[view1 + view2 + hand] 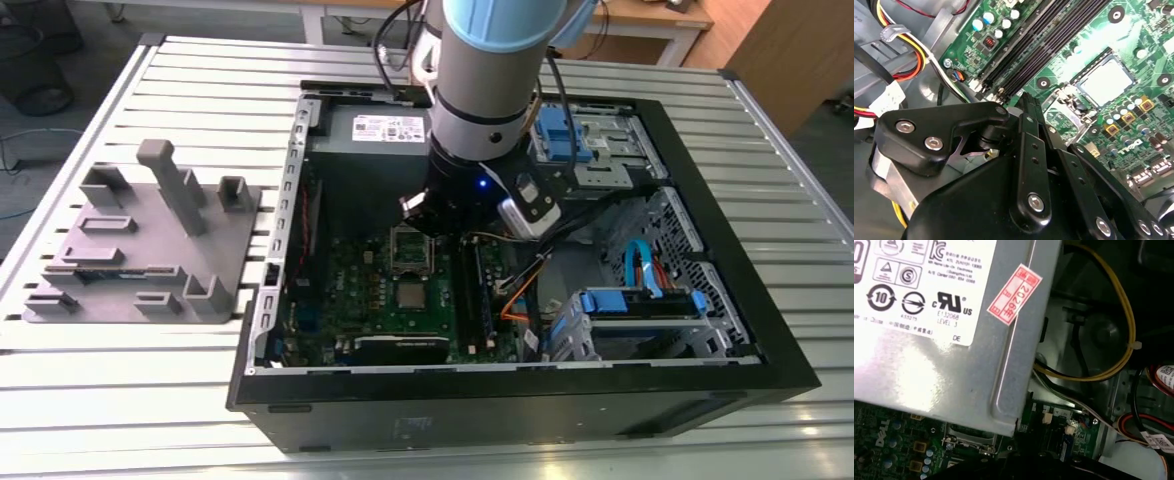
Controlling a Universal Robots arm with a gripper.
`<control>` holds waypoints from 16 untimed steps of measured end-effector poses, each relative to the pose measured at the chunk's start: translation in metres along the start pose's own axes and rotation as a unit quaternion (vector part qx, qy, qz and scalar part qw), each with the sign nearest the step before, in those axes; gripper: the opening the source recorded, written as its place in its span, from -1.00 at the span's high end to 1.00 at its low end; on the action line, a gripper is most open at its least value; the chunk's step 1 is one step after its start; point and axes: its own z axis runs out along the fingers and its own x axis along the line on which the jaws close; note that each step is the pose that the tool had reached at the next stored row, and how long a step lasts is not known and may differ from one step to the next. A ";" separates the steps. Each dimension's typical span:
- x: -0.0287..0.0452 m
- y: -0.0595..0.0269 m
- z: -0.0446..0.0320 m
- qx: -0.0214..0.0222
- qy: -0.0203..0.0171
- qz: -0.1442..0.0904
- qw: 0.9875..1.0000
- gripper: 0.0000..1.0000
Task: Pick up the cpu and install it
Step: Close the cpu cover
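Note:
The cpu (410, 295), a small shiny silver-grey square, lies flat on the green motherboard (360, 300) inside the open computer case. In the second wrist view the cpu (1104, 82) sits in its socket, a short way beyond the tip of my gripper (1026, 100). In the exterior view my gripper (434, 225) hangs low inside the case, over the silver socket frame (411, 250) just behind the cpu. Nothing shows in its grasp.
A grey power supply (929, 340) stands at the back of the case (787, 370). Black memory slots (1054, 40) run beside the socket. Blue drive cages (641, 305) and loose cables (899, 60) fill the exterior view's right. A grey tray (134, 240) rests outside on the slatted table.

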 end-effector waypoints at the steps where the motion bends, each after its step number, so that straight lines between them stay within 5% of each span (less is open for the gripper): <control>1: -0.0003 0.0009 0.0005 0.000 0.000 0.000 1.000 0.73; 16: -0.0018 0.0080 0.0072 -0.001 0.002 -0.048 0.999 0.73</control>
